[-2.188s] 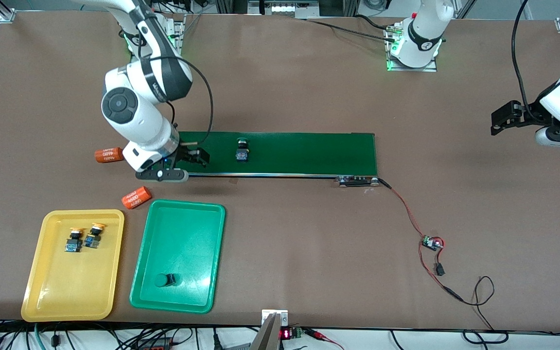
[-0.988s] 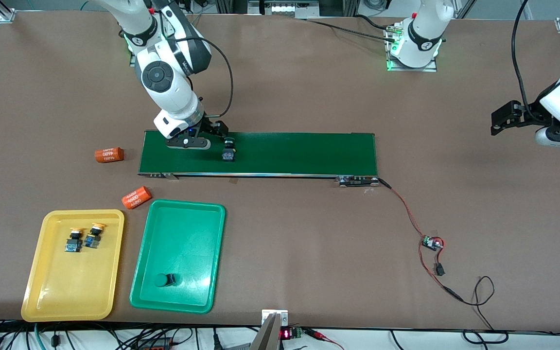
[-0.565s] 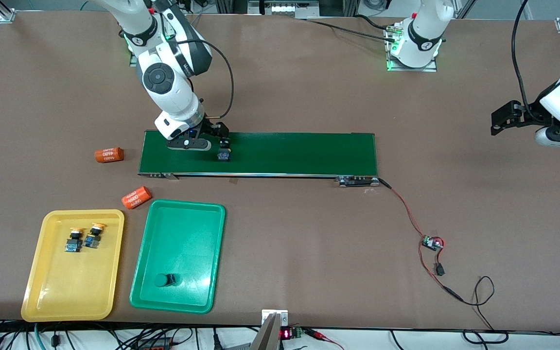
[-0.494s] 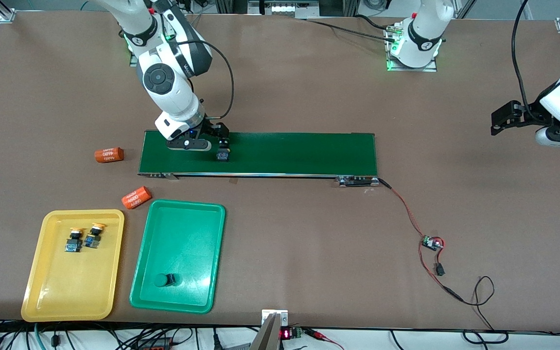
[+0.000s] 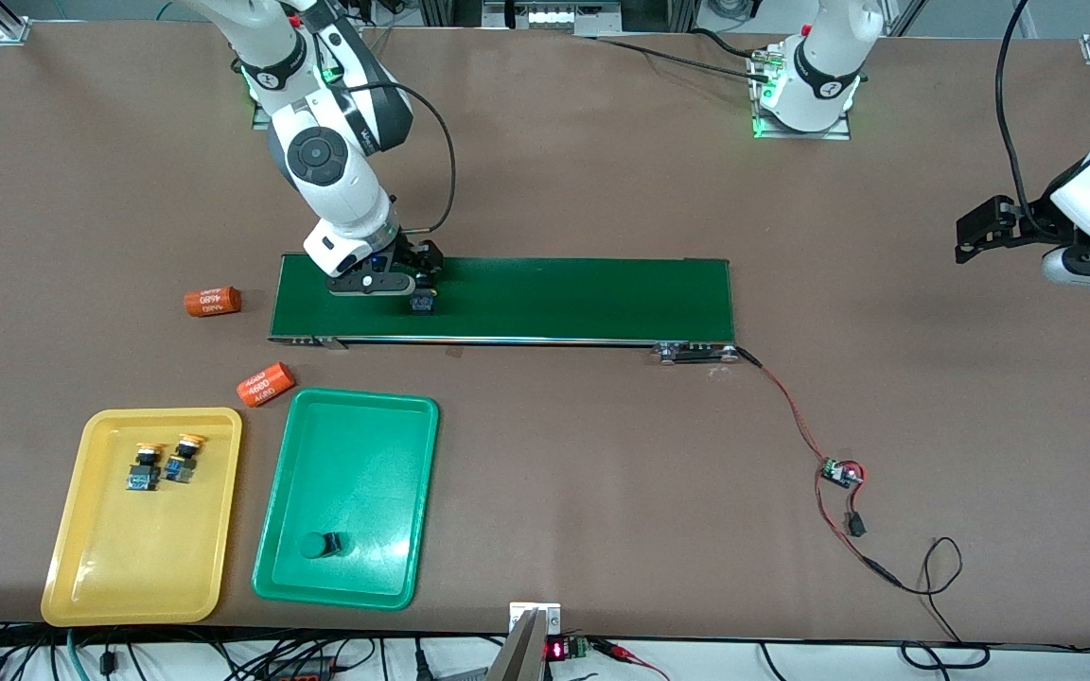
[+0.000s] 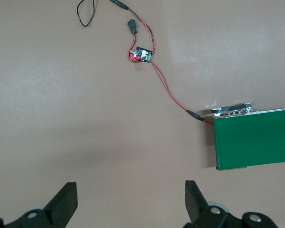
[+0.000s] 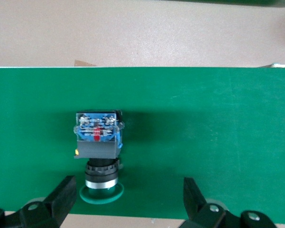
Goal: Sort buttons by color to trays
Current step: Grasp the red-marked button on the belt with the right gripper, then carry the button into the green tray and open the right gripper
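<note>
Because the right gripper (image 7: 128,197) hangs with its jaws wide apart over the small green-capped button (image 7: 97,152) lying on the long dark green belt (image 5: 554,298), a late squeeze could miss it, while the left gripper (image 6: 130,202) waits open over bare table

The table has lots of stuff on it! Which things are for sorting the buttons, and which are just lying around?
For the job:
- green button on the belt, under the open right gripper
- two yellow buttons in the yellow tray
- another green button in the green tray
- conveyor belt

Just lying about:
- two orange cylinders
- wired circuit board
- left gripper, open, waiting
</note>
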Robot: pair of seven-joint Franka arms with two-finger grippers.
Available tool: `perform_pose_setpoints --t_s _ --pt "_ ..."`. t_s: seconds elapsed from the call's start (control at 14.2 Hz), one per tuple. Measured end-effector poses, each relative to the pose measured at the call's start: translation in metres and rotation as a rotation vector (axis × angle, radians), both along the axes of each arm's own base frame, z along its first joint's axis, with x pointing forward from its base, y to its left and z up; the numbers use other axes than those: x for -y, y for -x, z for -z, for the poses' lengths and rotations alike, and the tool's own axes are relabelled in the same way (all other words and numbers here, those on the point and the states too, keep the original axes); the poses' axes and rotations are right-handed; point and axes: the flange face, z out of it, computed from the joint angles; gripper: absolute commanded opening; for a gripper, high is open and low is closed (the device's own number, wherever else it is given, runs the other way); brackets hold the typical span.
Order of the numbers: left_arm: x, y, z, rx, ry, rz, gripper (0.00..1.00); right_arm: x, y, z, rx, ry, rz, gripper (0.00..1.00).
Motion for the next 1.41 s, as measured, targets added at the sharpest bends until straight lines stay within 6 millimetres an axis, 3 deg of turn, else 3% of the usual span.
perform_pose_setpoints --t_s 0.42,0.49,0.64,0.71,0.85,0.99,1.2,1.41 --pt "0.0 0.0 0.0 0.0 0.0 0.0 1.0 0.0 -0.003 0.016 0.009 -0.009 0.004 1.0" --pt "0.0 0.0 0.0 0.0 0.0 0.0 1.0 0.001 -0.004 0.021 0.014 -0.01 0.005 0.96" --pt "0.0 0.0 0.0 0.0 0.0 0.0 1.0 0.006 -0.009 0.029 0.021 -0.004 -0.013 0.81" --pt "0.0 0.0 0.0 0.0 0.0 0.0 1.0 0.011 -0.012 0.031 0.024 0.001 -0.027 0.7" --pt "0.0 0.0 0.0 0.0 0.0 0.0 1.0 0.022 -0.022 0.03 0.033 0.004 -0.053 0.37" --pt "0.0 0.0 0.0 0.0 0.0 0.0 1.0 0.03 -0.029 0.027 0.041 0.002 -0.068 0.16" --pt "0.0 0.0 0.0 0.0 0.0 0.0 1.0 0.03 -0.037 0.019 0.06 -0.006 -0.067 0.1" --pt "0.0 0.0 0.0 0.0 0.0 0.0 1.0 0.024 -0.057 -0.01 0.071 -0.007 -0.063 0.1"
